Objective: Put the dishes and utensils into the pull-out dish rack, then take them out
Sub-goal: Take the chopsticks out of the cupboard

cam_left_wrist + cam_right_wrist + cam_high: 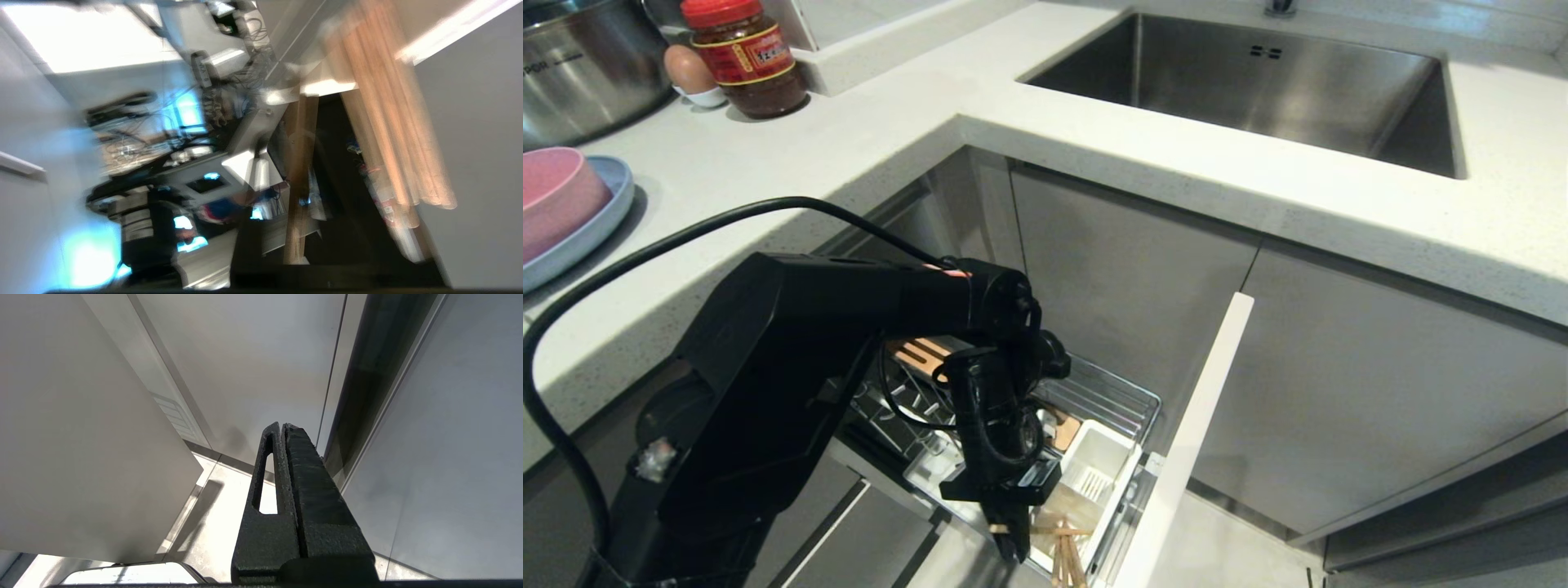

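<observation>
Your left pincer (1013, 545) hangs at about 6 o'clock in the head view, slanting down over the front end of the pull-out dish rack (1123, 392). It reads as clamped shut, with a pale sliver between the tips; judging by the left wrist view, filled with blurred wooden sticks, that sliver is the chopsticks (392, 134). I can't fully confirm the grip.

Why there: the chopsticks (1066, 555) lie loosely crossed at the front of the rack, just below the white utensil cup (1098, 461), so you come down on them at a slant. Probably an unload pick, or a placement not yet let go.

The plate (600, 220) and the pink bowl (556, 196) sit stacked on the worktop (792, 155) at 9 o'clock, bowl on plate, well apart from the rack. No fork visible.

Right pincer (282, 433) is pressed closed on nothing, parked beside the cabinet fronts.

Look: chopsticks are light, bare wood, slim and round-ended. Plate is shallow light blue; bowl is matte pink. The rack is chrome wire with a slotted wooden strip and a narrow white front panel (1196, 433), pulled out.
</observation>
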You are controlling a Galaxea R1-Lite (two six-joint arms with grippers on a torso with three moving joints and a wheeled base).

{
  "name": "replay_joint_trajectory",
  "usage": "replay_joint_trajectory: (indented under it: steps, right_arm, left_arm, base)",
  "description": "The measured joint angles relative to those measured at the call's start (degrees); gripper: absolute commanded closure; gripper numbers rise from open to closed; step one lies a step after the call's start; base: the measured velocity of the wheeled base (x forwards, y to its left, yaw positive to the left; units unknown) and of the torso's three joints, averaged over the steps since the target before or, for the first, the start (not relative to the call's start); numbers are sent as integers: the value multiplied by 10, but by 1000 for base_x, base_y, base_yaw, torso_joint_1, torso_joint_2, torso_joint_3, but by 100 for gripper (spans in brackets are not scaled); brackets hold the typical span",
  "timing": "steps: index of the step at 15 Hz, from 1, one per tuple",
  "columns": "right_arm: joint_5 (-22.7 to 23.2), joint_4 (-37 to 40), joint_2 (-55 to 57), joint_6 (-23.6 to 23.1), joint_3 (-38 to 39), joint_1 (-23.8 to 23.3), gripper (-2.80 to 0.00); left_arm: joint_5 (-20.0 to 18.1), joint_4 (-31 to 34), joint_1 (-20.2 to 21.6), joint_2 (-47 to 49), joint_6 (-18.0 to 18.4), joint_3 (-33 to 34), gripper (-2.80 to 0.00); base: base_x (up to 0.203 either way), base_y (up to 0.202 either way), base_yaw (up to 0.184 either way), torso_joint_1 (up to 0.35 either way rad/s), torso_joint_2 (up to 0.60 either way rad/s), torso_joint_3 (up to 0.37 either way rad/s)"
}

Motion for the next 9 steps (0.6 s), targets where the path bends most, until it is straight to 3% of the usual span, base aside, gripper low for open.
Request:
replay_joint_trajectory:
  steps: [9]
  right_arm:
    - [0, 0, 0, 0, 0, 0, 0]
  left_arm:
    - [-8, 35, -19, -42, -4, 3, 0]
  base:
    - [0, 0, 0, 0, 0, 0]
